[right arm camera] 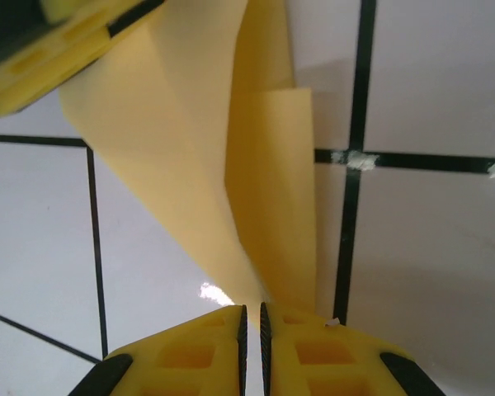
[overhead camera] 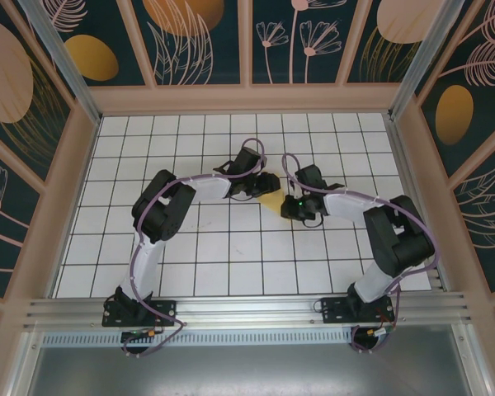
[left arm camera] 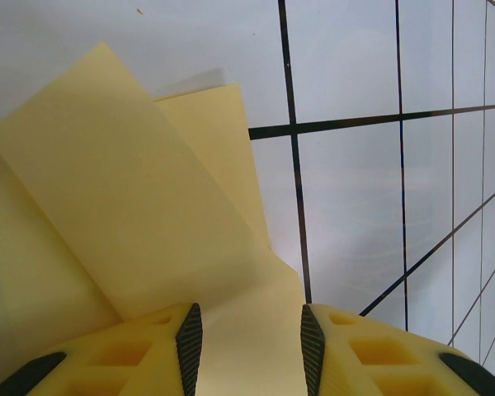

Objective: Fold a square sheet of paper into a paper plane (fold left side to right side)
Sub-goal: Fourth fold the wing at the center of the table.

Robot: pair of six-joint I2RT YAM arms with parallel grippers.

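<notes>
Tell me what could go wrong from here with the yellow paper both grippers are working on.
1. The right gripper is still slightly open at a narrow tip of the paper; once it grips, a pull might tear it or let it slip out.
2. The left gripper has its jaws apart over the paper, so the loose overlapping flaps could shift and skew the fold.
3. Both grippers sit close together at the paper and could bump each other.
</notes>
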